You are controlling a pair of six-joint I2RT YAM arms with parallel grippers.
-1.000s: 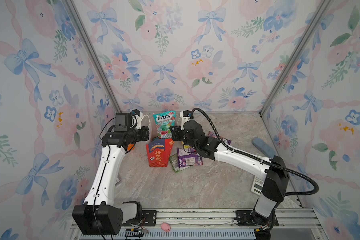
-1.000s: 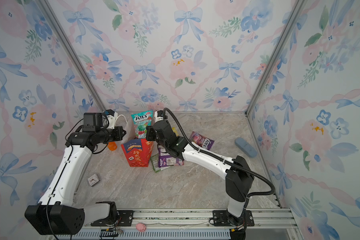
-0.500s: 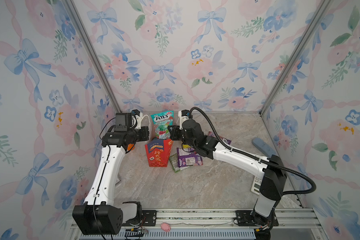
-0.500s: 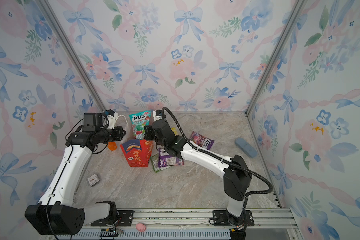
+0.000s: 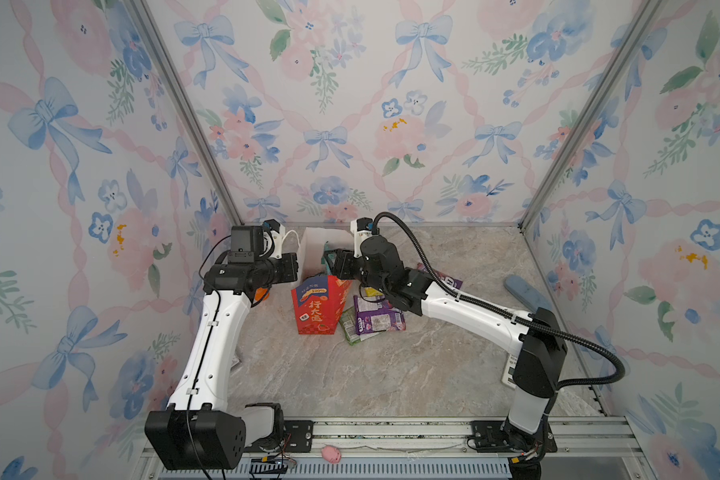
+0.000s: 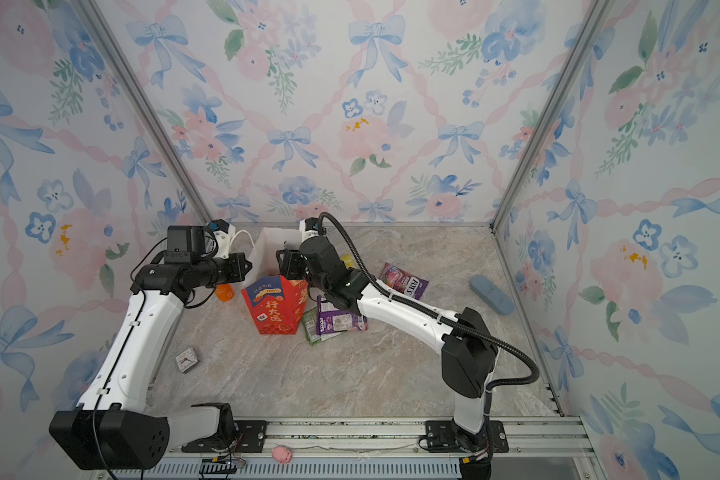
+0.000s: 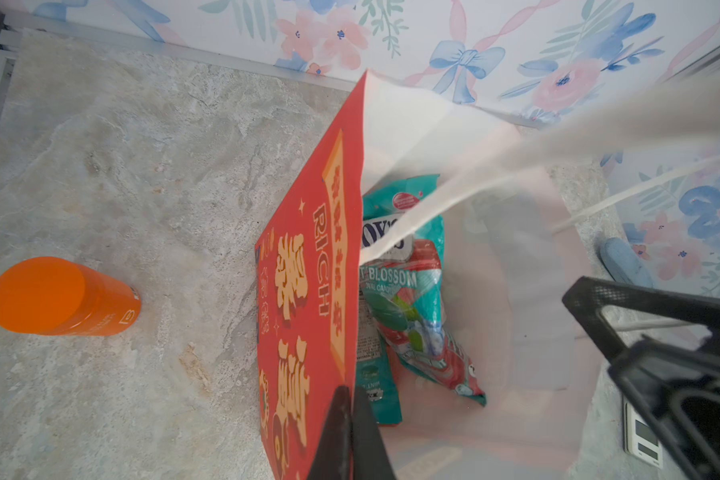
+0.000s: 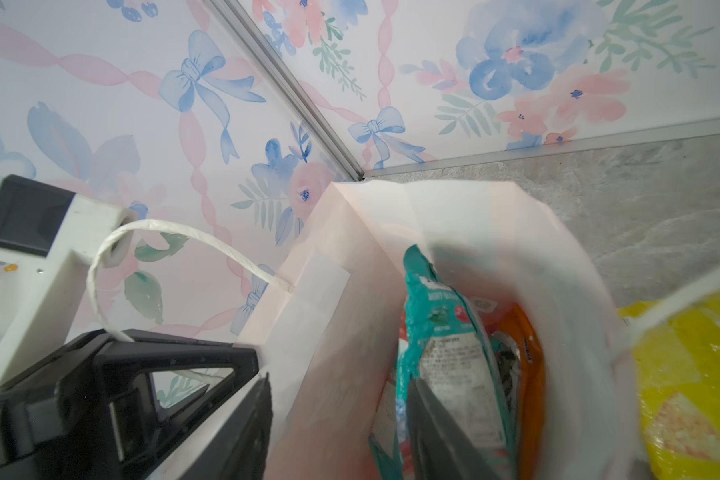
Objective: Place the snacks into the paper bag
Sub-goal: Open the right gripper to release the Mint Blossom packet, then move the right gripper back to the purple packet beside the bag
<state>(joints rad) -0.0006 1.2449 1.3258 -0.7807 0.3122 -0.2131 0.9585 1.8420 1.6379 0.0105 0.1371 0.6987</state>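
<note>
My left gripper (image 7: 347,415) was pinched shut on the rim of the paper bag (image 5: 314,309), at the 9 o'clock side of its mouth in both top views, holding the red wall upright. My right gripper (image 8: 344,428) hung over the mouth from 3 o'clock with its jaws apart and nothing clamped between them. A teal packet (image 7: 408,291) stood loose inside the bag, seemingly leaning on one finger, with an orange packet (image 8: 528,374) tucked beside it.

The other snacks lay on the table (image 5: 350,374) at the bag's 3 to 4 o'clock. A purple packet (image 5: 377,318) overlapped a green packet (image 5: 348,328) just beside the bag's foot. The FOX'S packet (image 6: 404,282) lay farther out at 3 o'clock, and a yellow packet (image 8: 691,374) was partly hidden by my right arm. The orange bottle (image 7: 55,297) at 9 o'clock was not mine to pack.

I judged the packets light, soft and glossy, so likely to slip from a shallow pinch and to lie too flat for a finger to get under. The purple packet's raised edge, where it rode on the green one, looked the best place to bite, on the crimped seal rather than the puffy middle. The bag was thin paper and looked tippy, so I reckoned my left grip was needed.
</note>
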